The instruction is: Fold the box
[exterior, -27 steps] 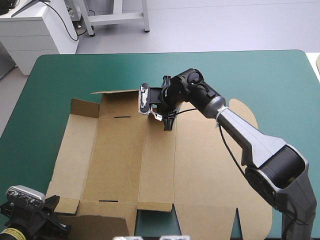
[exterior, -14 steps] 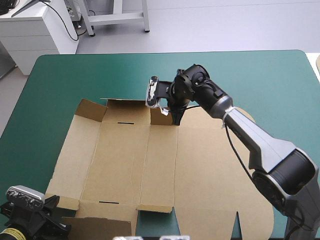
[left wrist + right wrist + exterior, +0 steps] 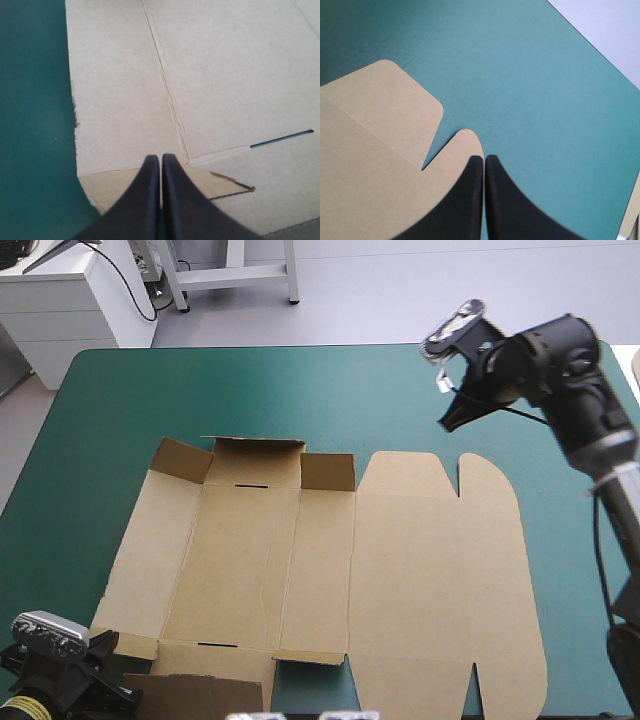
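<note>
At table centre: the box (image 3: pixel 330 570) lies as an open brown sheet on the teal-green cover (image 3: pixel 250 380), reaching toward the near edge. No board is held by either arm.
Box long axis: left to right, parallel to the table's near edge.
Left half of box: base and wall panels. The far wall (image 3: pixel 255 453) and its corner flaps (image 3: pixel 180 458) stand partly raised; the near flaps (image 3: pixel 310 657) lie almost flat.
Right half of box: lid panel (image 3: pixel 445 580), flat, with two rounded tabs (image 3: pixel 485 475) on its far edge.
Left gripper (image 3: pixel 161 157): black fingers (image 3: pixel 145 200) pressed together to a point, gripping nothing. I read it over the near-left flap (image 3: pixel 107 186) of the sheet; whether it touches the board I cannot tell.
Right gripper (image 3: pixel 447 423): fingers likewise closed and empty. It hangs lifted over bare cover beyond the sheet's far-right corner, well apart from the raised walls.
Right wrist check: one rounded tab lies just ahead of and below the fingertips, bare cover beyond it.
Bearing of box from right gripper: toward the near-left, so the unfinished walls are the part farthest from it.
Nearer arm: the left, for the near wall and the near-left corner.
Next move, my judgement: the walls on the left half need raising and tucking. I would work the near side with the left arm and bring the right arm leftward along the long axis to the far wall.
</note>
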You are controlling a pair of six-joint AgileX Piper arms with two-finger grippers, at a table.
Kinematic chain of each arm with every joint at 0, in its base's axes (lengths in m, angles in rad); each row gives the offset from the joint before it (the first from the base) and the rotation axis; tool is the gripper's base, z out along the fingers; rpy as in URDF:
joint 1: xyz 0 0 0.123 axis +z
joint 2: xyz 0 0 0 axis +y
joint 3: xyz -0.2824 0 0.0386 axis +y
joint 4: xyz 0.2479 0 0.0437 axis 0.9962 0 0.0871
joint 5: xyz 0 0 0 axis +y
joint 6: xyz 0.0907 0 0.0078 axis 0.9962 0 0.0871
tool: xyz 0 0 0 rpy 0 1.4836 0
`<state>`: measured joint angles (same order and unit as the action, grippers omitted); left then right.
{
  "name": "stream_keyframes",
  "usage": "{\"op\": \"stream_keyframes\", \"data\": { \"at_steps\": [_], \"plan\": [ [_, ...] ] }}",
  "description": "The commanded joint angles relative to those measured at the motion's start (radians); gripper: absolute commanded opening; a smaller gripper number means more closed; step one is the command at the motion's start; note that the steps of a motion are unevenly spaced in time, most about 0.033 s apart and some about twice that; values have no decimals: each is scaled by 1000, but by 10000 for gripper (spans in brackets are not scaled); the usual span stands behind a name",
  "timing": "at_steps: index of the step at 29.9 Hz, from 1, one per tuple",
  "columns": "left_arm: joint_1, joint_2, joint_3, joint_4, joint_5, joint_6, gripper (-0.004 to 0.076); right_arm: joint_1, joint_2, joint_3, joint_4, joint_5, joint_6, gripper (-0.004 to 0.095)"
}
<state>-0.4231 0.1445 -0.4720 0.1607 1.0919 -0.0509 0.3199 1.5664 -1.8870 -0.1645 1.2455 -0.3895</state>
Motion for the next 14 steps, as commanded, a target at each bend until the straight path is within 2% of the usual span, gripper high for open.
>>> {"op": "stream_keyframes", "data": {
  "at_steps": [1,7,11,14],
  "plan": [
    [0,18,-23,9,-60,-9,-8,-98,-146,52,81,-9,46,-10],
    [0,18,-23,9,-60,-9,-8,-228,-383,368,127,-65,86,-10],
    [0,18,-23,12,-60,-9,-8,-272,-560,635,134,-192,193,-16],
    [0,18,-23,21,-60,-30,-8,-279,-691,817,135,-238,271,-16]
  ]
}}
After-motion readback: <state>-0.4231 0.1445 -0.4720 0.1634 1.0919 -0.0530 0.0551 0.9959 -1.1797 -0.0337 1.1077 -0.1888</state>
